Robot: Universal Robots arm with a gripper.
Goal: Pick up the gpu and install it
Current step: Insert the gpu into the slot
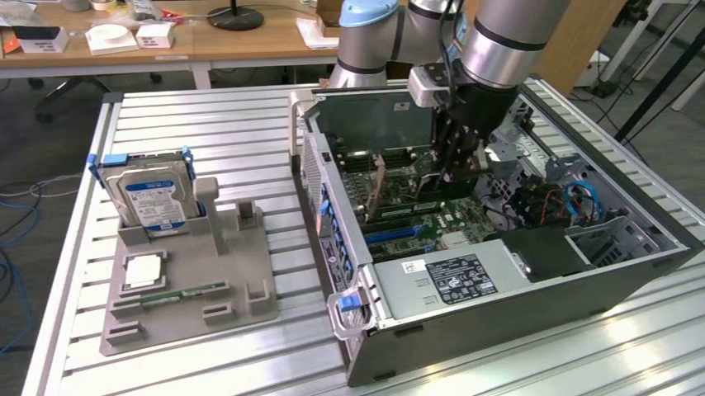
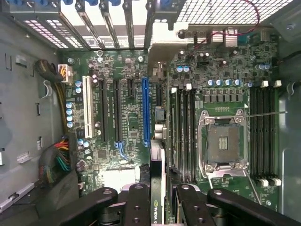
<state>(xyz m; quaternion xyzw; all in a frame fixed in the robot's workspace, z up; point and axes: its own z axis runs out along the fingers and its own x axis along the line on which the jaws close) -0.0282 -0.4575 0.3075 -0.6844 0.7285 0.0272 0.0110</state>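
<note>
The fingers (image 2: 137, 203) are closed narrowly on the gpu (image 2: 157, 165), gripping the card edge-on. Tabletop (image 1: 198, 124): slatted metal, carrying an open computer case (image 1: 617, 272) on the exterior view's right. The arm (image 1: 496, 33) reaches down into the case. Motherboard (image 2: 129, 117): the gpu stands on edge over it, just beside the blue slot (image 2: 146, 110); whether it is seated cannot be told. Grey holder (image 1: 237, 272), on the exterior view's left: carries an upright hard drive (image 1: 154, 198) and a small green memory stick (image 1: 177, 294).
</note>
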